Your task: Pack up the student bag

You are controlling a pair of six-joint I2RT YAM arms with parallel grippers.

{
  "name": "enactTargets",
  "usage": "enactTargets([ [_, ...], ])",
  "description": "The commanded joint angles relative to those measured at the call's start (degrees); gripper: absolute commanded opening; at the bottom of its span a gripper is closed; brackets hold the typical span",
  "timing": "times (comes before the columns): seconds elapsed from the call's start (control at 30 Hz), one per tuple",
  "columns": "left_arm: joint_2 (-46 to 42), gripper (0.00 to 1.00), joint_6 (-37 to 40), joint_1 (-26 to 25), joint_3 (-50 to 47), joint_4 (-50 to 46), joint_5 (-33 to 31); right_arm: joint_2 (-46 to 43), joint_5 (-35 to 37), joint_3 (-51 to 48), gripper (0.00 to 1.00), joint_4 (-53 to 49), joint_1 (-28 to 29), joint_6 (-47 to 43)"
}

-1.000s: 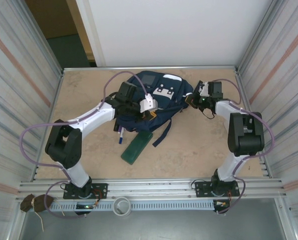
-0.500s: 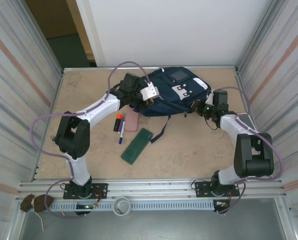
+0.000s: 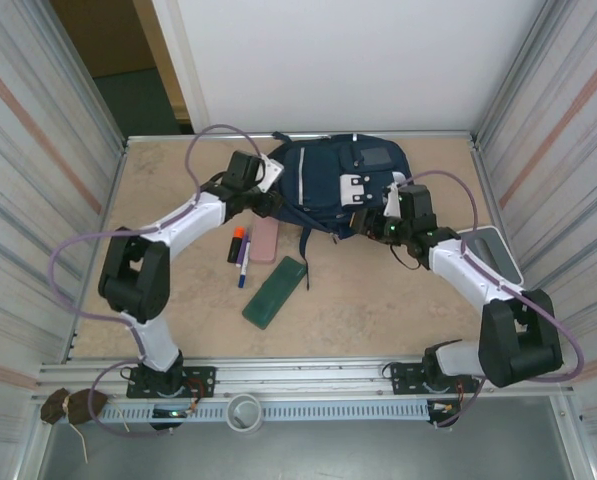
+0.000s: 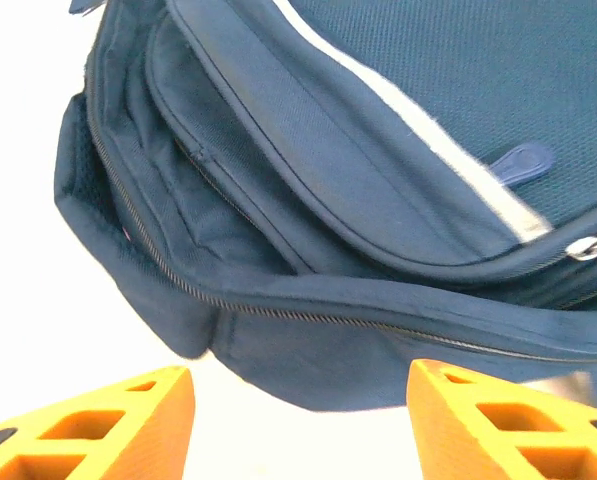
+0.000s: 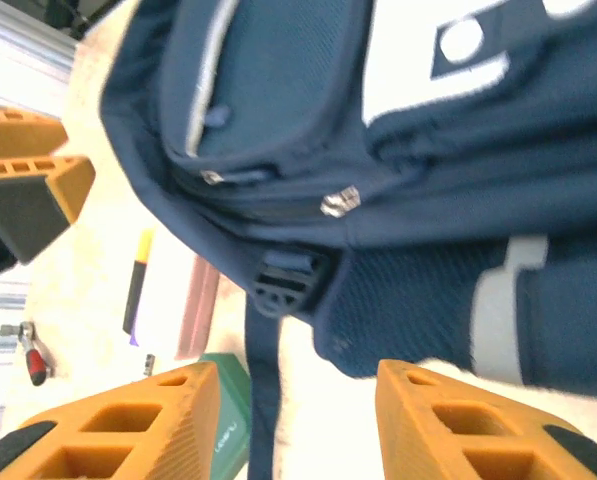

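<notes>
The student bag (image 3: 330, 178), navy with a white patch and light stripes, lies at the back middle of the table. My left gripper (image 3: 270, 197) is at its left edge. In the left wrist view that gripper (image 4: 298, 425) is open, and the bag's zipped corner (image 4: 278, 330) lies just ahead of the orange fingertips (image 4: 128, 420) with nothing between them. My right gripper (image 3: 366, 218) is at the bag's near right edge. It is open (image 5: 298, 425), and the bag's mesh corner (image 5: 408, 310) and a dark strap (image 5: 263, 400) lie ahead of it.
In front of the bag lie an orange and black marker (image 3: 237, 243), a blue pen (image 3: 243, 268), a pink flat item (image 3: 264, 240) and a green case (image 3: 275, 292). A pale flat panel (image 3: 494, 252) lies by the right wall. Metal walls close both sides.
The bag has been carried toward the back and turned. Both grippers, shut on it a moment ago, have opened and let it go.
</notes>
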Motion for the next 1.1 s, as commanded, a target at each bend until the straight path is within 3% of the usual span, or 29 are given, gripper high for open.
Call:
enactTargets([
  [0.0, -6.1, 0.60, -15.5, -1.7, -3.5, 5.2, 5.1, 2.6, 3.5, 4.1, 0.45, -0.8, 1.0, -3.4],
  [0.07, -6.9, 0.60, -18.2, -4.1, -4.4, 7.7, 5.1, 6.0, 5.5, 5.4, 0.44, -0.3, 1.1, -3.7],
  [0.17, -4.9, 0.59, -19.5, -8.5, -2.9, 8.7, 3.5, 10.8, 7.4, 5.8, 0.33, -0.3, 0.8, -3.1],
  [0.4, 6.5, 0.52, -16.1, -15.2, 7.6, 0.4, -0.2, 15.1, 4.7, -1.9, 0.13, 7.1, 0.6, 3.0],
  [0.6, 11.7, 0.46, -15.5, -15.6, 8.8, -1.9, 1.2, 16.8, 3.3, -7.5, 0.10, 13.0, 1.6, 5.1],
  [0.73, 13.9, 0.46, -15.2, -16.0, 12.0, -1.9, 5.8, 17.0, 2.1, -8.4, 0.10, 14.6, 1.5, 4.6],
  [1.07, 23.2, 0.44, -12.3, -17.6, 23.2, -5.0, 3.5, 15.5, 0.7, -8.1, 0.11, 14.2, 1.2, 3.9],
])
